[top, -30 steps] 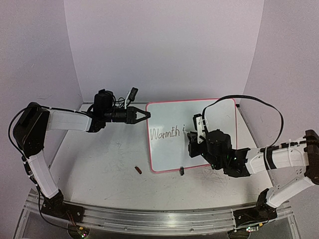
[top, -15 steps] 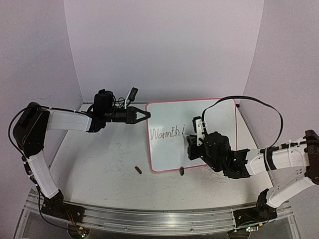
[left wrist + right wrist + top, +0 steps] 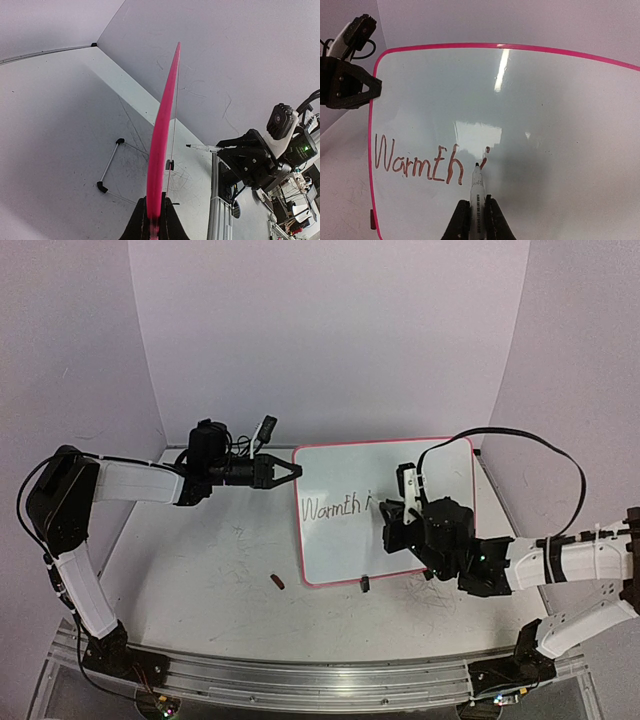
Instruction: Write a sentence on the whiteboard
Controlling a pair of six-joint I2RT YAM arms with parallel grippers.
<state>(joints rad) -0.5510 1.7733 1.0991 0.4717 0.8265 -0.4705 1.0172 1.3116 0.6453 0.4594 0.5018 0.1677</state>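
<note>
Plain lilac walls (image 3: 330,330), scuffed grey tabletop (image 3: 200,585)

The left arm (image 3: 135,481) rises from its base at the near left, folds at the elbow and stretches level toward the right. Its gripper (image 3: 292,471) is clamped tight on the left edge of the whiteboard (image 3: 445,465). The right arm (image 3: 565,562) extends low from the right side, with the wrist pointing leftward. Its gripper (image 3: 392,523) is closed around a marker (image 3: 477,190), whose tip points out beyond the fingers (image 3: 495,222)
</note>
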